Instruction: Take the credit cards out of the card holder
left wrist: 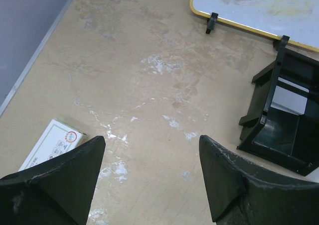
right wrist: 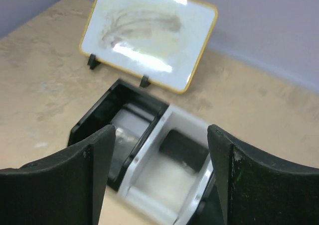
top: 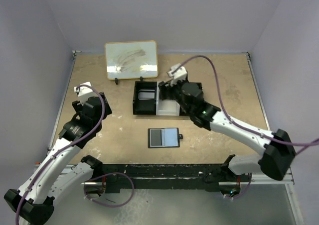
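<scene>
Tan table (top: 209, 135), open card holder (top: 163, 137), well apart from right gripper (right wrist: 160, 135)

The card holder (top: 164, 137) lies open and flat, 1 dark panel beside 1 shiny blue-grey panel, near the middle of the counter's (top: 224, 85) near edge.

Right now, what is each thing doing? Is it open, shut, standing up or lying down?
card holder: lying open and flat on the table.
tray: sitting upright, something pale in its black compartment.
whiteboard: propped up on black feet, smudged.
left gripper: open, holding nothing.
right gripper: open above the tray, holding nothing.
</scene>
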